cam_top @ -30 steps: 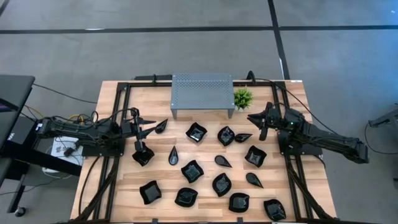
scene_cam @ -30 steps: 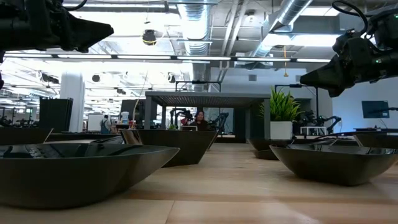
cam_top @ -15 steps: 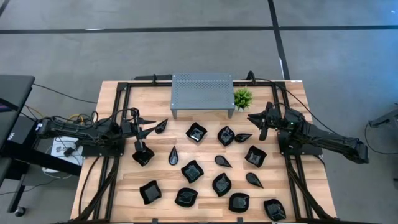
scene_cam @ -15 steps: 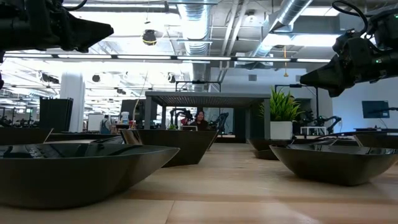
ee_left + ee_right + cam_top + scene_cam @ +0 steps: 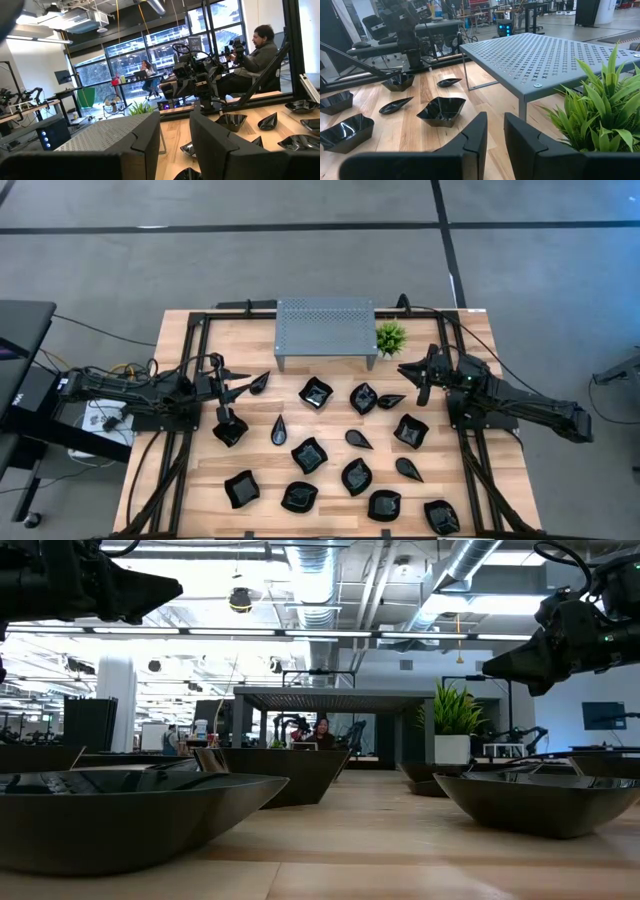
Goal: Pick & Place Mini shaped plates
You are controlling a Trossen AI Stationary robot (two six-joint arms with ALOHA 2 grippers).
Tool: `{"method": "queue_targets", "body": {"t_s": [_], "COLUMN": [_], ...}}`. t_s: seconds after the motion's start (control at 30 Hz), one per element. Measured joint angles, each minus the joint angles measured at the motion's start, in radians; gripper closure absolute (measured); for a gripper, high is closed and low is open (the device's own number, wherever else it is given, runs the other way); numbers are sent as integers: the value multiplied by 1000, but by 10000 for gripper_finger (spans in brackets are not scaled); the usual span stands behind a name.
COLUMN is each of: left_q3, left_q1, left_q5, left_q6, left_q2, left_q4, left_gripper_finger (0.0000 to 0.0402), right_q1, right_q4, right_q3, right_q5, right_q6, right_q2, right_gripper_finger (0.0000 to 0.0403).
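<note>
Several glossy black mini shaped plates lie flat on the wooden table, among them a wavy square (image 5: 316, 392), a teardrop (image 5: 278, 430) and a leaf shape (image 5: 258, 383). My left gripper (image 5: 240, 383) hovers at the table's left side above a wavy square plate, pointing right. Its fingers (image 5: 175, 130) are open with nothing between them. My right gripper (image 5: 404, 369) hovers at the right side near the plant, pointing left. Its fingers (image 5: 495, 131) stand a narrow gap apart, with nothing between them. In the low view two plates (image 5: 130, 815) (image 5: 540, 802) fill the foreground.
A grey perforated metal stand (image 5: 325, 330) sits at the table's far middle, with a small green plant (image 5: 390, 336) at its right. Black rails (image 5: 190, 380) run along both sides of the table. People sit at desks in the room beyond (image 5: 260, 50).
</note>
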Motion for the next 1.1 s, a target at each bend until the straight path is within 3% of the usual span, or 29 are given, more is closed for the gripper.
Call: {"method": "queue_targets", "body": {"t_s": [0.77,0.93,1.1], "left_q3": [0,0,0], "left_q1": [0,0,0], "left_q5": [0,0,0], "left_q6": [0,0,30], "left_q2": [0,0,0], "left_q4": [0,0,17], "left_gripper_finger": [293,293,293], "right_q1": [0,-28,-48], "right_q4": [0,27,27], "right_q3": [0,-1,-1], "right_q5": [6,235,242], "right_q6": [0,-2,-1], "right_q2": [0,0,0], "right_gripper_finger": [343,343,343]}}
